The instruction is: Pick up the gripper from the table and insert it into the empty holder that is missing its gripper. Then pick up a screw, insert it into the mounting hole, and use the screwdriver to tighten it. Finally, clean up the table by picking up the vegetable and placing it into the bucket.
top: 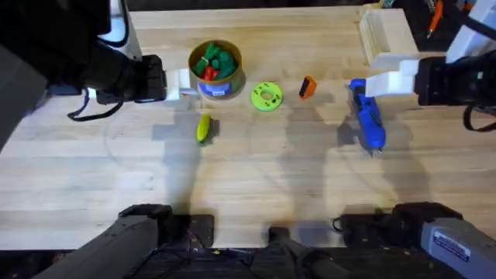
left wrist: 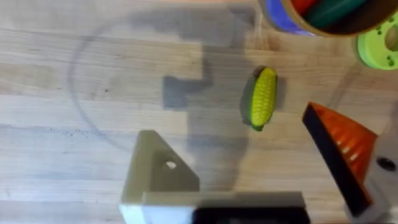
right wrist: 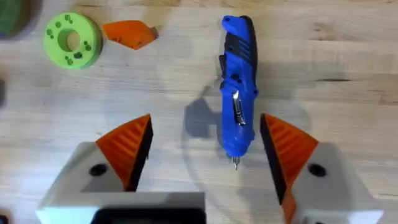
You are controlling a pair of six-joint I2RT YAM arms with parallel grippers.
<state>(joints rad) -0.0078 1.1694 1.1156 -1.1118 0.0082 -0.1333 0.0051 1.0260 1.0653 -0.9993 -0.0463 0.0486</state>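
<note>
Both arm bases are sitting at the overhead frame's bottom edge. Nothing is done yet: the gripper (top: 308,87) is lying loose right of centre, the screwdriver (top: 367,118) beside it, the vegetable (top: 203,127) below the bucket (top: 216,68). The right pincer (right wrist: 205,155) is gaping empty over the screwdriver; the left pincer (left wrist: 261,168), one holder (left wrist: 158,174) bare, is hovering open.

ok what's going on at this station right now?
Two arms hover over a wooden table, nothing grasped. The right gripper is open, its orange pads straddling the blue screwdriver lying on the table. The left gripper hangs near the yellow toy corn; one finger is a bare white holder with its pad missing. The loose orange gripper pad sits beside the green ring disc. The bucket already holds green and red toy vegetables.
</note>
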